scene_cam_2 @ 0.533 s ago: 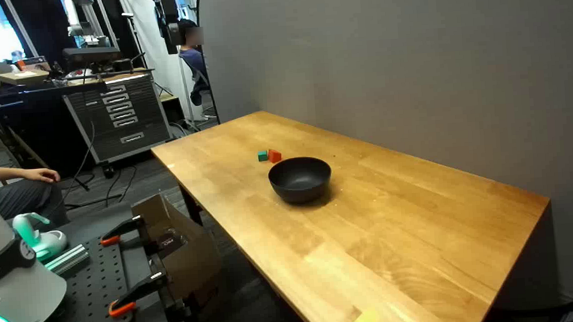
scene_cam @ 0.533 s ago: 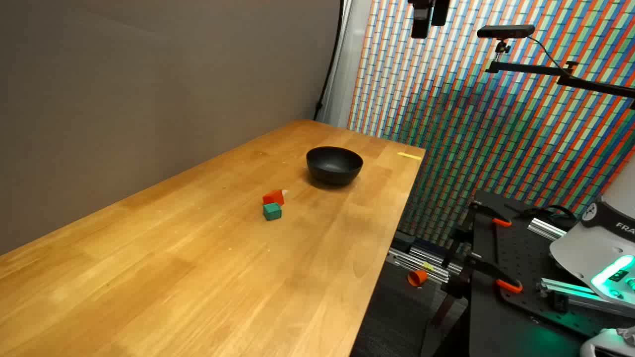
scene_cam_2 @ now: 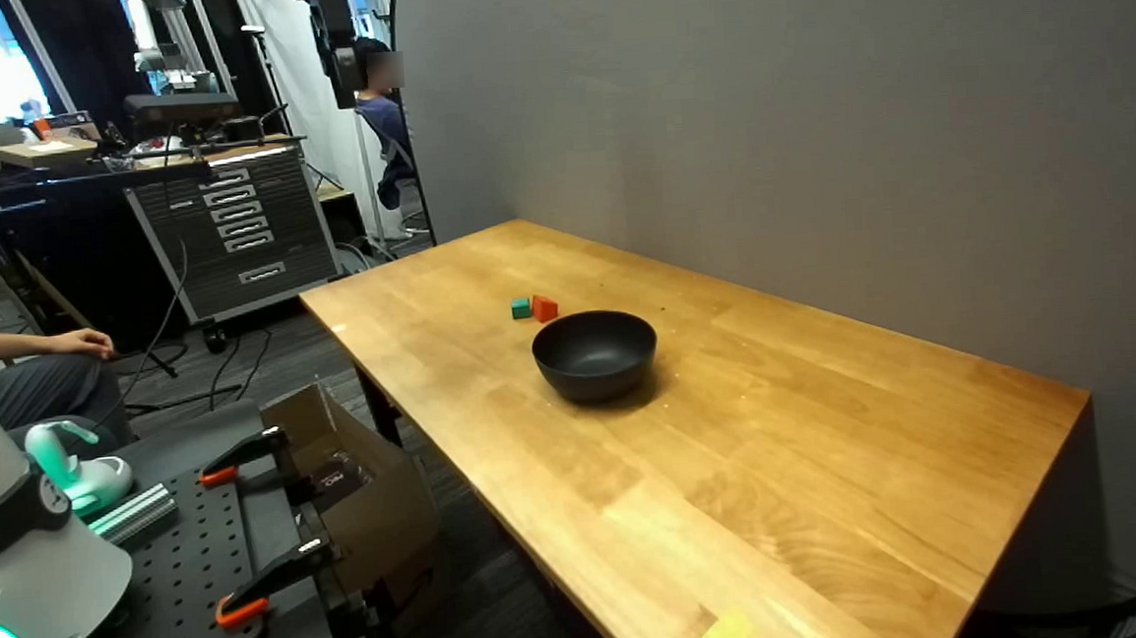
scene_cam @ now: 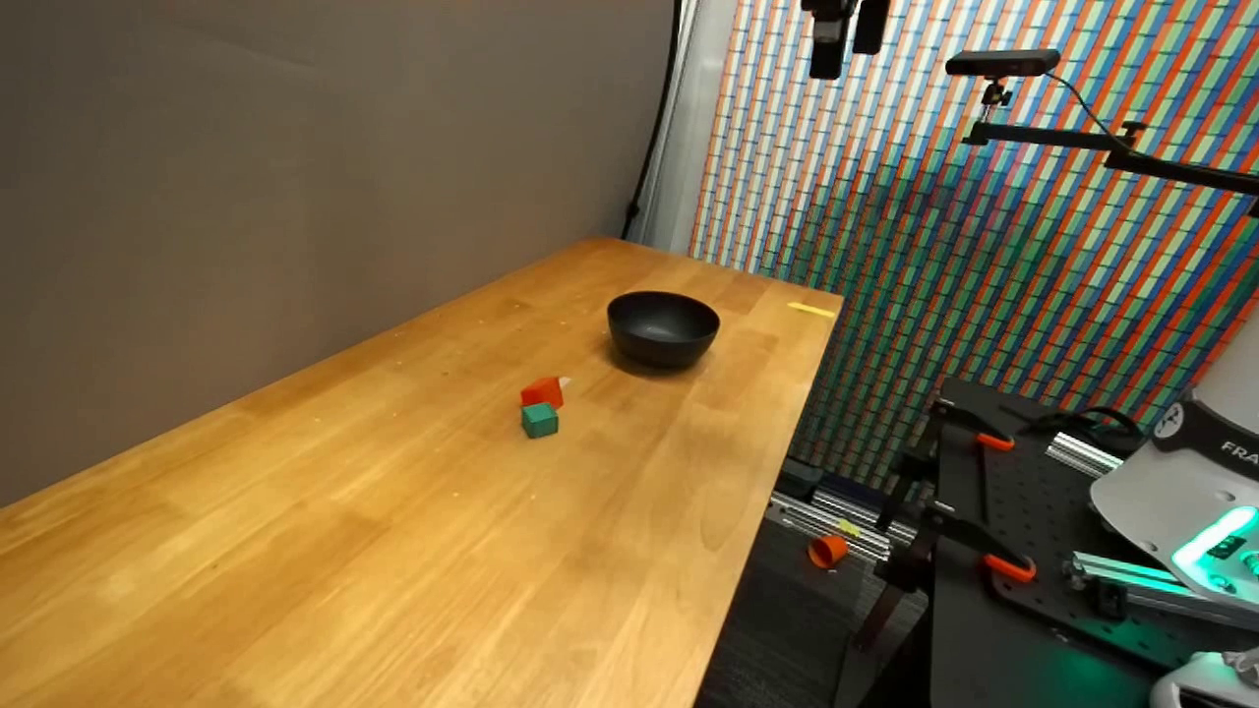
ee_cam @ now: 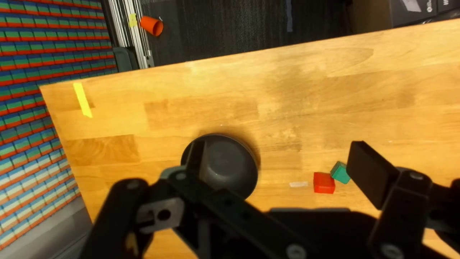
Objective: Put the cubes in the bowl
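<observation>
Hanging over the wooden table (ee_cam: 287, 86), the empty gripper (ee_cam: 281, 162) has its jaws spread; in the wrist view, the red block (ee_cam: 324, 182) and green cube (ee_cam: 340, 172) rest there right of its middle, black bowl (ee_cam: 230, 167) left: grasping likely means shifting right.

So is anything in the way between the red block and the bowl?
Only a small pale strip on the table, between the red block and the bowl; it looks flat, so probably no obstacle.
</observation>
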